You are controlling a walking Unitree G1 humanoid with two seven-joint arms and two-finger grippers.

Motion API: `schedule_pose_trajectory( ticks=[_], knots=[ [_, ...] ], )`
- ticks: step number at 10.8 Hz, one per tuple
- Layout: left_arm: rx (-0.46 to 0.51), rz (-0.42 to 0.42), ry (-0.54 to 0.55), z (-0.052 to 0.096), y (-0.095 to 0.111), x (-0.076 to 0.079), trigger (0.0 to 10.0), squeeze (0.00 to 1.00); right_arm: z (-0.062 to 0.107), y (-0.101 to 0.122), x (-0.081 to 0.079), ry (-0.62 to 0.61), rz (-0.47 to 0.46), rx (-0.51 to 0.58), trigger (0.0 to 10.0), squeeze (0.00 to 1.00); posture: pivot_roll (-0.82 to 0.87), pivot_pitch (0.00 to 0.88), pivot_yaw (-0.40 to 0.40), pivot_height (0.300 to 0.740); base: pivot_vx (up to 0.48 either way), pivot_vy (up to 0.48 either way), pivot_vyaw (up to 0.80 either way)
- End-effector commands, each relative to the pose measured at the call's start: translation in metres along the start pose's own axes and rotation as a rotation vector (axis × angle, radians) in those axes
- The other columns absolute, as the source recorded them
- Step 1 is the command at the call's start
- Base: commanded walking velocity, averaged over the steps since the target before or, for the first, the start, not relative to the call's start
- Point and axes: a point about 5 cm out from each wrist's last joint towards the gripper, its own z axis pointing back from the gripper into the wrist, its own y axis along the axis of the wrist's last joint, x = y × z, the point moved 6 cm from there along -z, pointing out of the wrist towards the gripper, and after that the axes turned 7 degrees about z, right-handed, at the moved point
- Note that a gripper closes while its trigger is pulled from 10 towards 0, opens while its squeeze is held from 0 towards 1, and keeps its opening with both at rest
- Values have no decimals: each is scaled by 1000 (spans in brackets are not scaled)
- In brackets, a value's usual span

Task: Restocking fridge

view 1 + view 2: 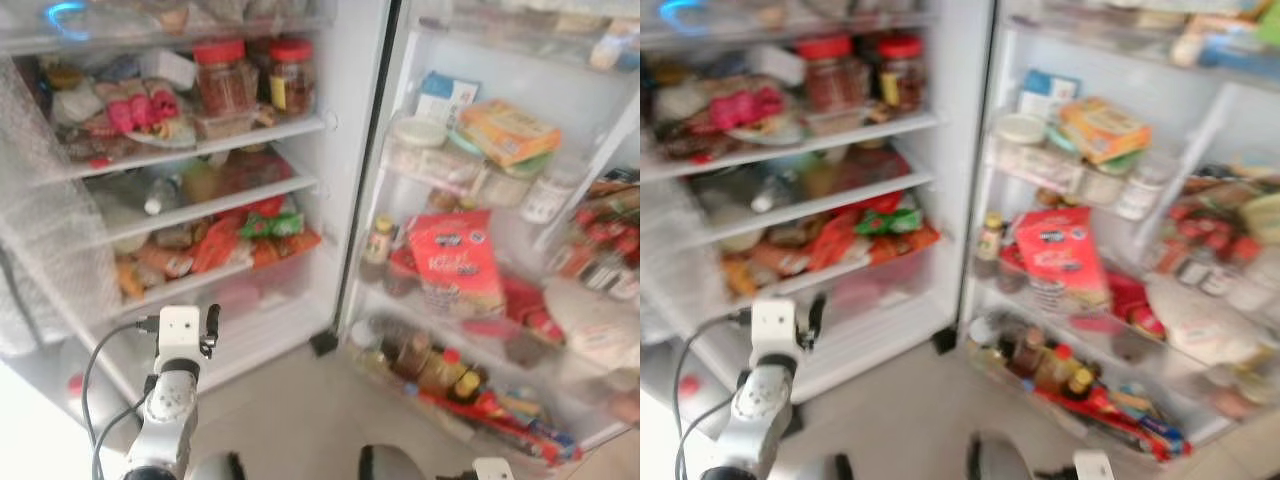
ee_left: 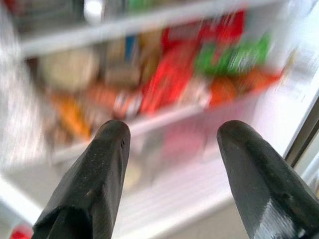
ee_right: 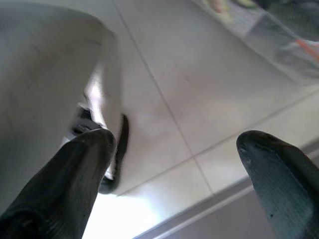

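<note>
Open fridge (image 1: 330, 210) stocked, left claw (image 2: 172, 164) spread wide, empty, facing its lower shelf (image 2: 149, 124), right claw (image 3: 174, 169) agape over floor

The fridge (image 1: 345, 150) stands open, its white shelves crowded. Two red-lidded jars (image 1: 250, 78) sit upright on an upper shelf; red, green and orange packets (image 1: 255, 235) lie on a lower one. In the door (image 1: 600, 170), a red bag (image 1: 455, 262) leans above a row of bottles (image 1: 430, 365).

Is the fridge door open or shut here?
Open: the fridge door is swung wide, its racks of bottles facing the camera beside the exposed, packed shelves.
</note>
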Motion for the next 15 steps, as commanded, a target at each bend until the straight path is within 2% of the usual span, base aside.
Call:
schedule_pose_trajectory(
  ticks=[1, 2, 3, 4, 7, 8, 12, 15],
  knots=[
    [-69, 6, -2, -2, -13, -1, 10000, 0, 0, 2, 2, -6, -11, 10, 10000, 0, -114, 6, -36, 616, 0, 0, 0],
    [-267, 93, 64, -1, -52, -18, 10000, 0, 0, 3, 2, -9, -13, 11, 10000, 0, -112, 0, -38, 616, 0, 0, 0],
    [-349, 62, 53, 4, -70, -17, 10000, 0, 0, 4, 2, -10, -15, 12, 10000, 0, -108, 0, -39, 616, 0, 0, 0],
    [-478, -35, -17, 17, -96, -7, 10000, 0, -1, 5, 1, -13, -19, 15, 10000, 0, -116, 0, -30, 616, 0, 0, 0],
    [-693, -93, 4, 64, -150, -20, 10000, 0, -1, 5, 0, -24, -49, 25, 10000, 0, -140, 0, -18, 626, 0, 0, 0],
    [-717, -105, -1, 71, -156, -21, 10000, 0, -1, 5, 1, -38, -48, 24, 10000, 0, -140, 0, -17, 646, 0, 0, 0],
    [-733, -96, 33, 80, -162, -32, 10000, 0, -1, 3, 0, -27, -51, 20, 10000, 0, -125, 1, -19, 736, 0, 0, 0],
    [-749, -100, 42, 83, -164, -39, 10000, 0, -1, 2, 0, -31, -41, 13, 10000, 0, -128, 0, -18, 740, 0, 0, 0]
  ],
)
